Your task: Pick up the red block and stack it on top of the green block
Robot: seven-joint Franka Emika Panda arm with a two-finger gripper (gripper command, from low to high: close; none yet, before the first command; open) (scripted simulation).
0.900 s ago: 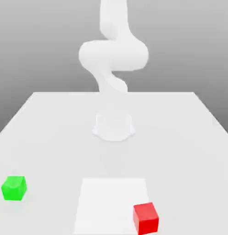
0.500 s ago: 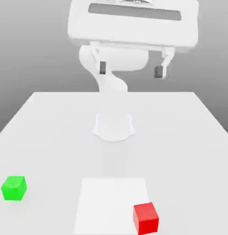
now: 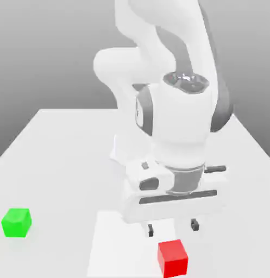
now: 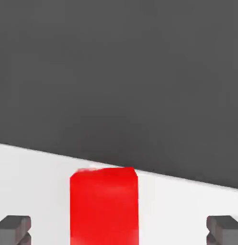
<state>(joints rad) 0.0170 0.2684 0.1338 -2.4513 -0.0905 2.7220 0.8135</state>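
open gripper (image 3: 173,227) above red block (image 3: 173,257) near table (image 3: 61,163) edge.

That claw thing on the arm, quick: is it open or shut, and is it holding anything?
End effector: open, fingers spread wide, holding nothing; it hangs just above the red block, which sits on the table untouched.

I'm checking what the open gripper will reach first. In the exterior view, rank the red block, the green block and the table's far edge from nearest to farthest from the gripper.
1. Red block: just below the open gripper, near the front.
2. Green block: far off on the exterior view's left.
3. Table's far edge: at the back, behind the arm's base.
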